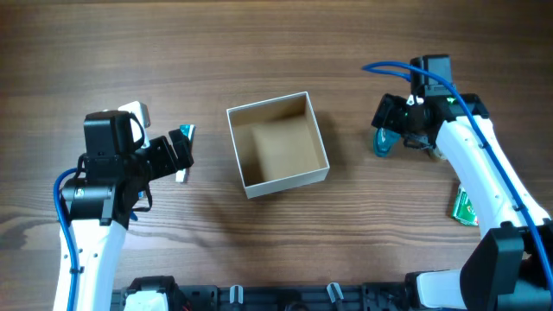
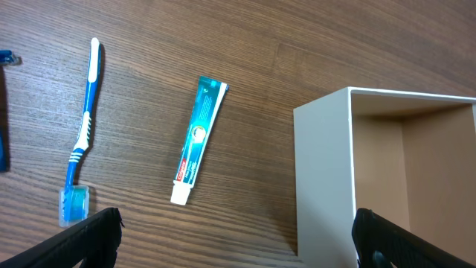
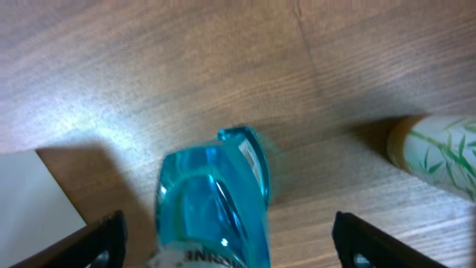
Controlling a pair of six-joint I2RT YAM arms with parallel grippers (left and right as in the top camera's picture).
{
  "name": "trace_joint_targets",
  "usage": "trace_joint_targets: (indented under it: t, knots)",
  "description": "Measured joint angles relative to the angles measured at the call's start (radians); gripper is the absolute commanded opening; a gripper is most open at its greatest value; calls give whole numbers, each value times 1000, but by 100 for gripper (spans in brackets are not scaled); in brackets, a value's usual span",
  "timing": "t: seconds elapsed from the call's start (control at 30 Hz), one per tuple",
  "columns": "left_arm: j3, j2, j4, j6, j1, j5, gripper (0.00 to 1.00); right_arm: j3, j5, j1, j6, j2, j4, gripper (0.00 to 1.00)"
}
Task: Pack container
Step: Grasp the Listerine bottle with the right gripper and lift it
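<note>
The container (image 1: 278, 183) is a small square open box, white outside and tan inside, in the middle of the table; its white wall also fills the right of the left wrist view (image 2: 323, 171). My left gripper (image 1: 177, 154) is open and empty (image 2: 238, 249), just left of the box. A teal toothpaste tube (image 2: 197, 138) and a blue-and-white toothbrush (image 2: 83, 126) lie on the table ahead of it. My right gripper (image 1: 393, 130) is open, its fingers either side of a clear blue bottle (image 3: 212, 205), also seen from overhead (image 1: 381, 142), without touching it.
A cream bottle with a green leaf print (image 3: 439, 152) lies right of the blue bottle. A green packet (image 1: 465, 207) lies by the right arm. A dark blue object (image 2: 4, 149) shows at the left edge of the left wrist view.
</note>
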Motion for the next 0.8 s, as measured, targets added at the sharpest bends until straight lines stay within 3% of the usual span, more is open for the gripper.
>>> trace_joint_targets:
  t: [0.3,0.5,0.73,0.8]
  knots:
    - [0,0,0,-2,0,0,100,0,5,0,-40,0,21,59]
    - [0,0,0,-2,0,0,100,0,5,0,-104,3,23,55]
    - [0,0,0,-2,0,1,100,0,4,0,-161,11,22,38]
    - [0,0,0,-3,0,1,100,0,3,0,-180,11,21,27]
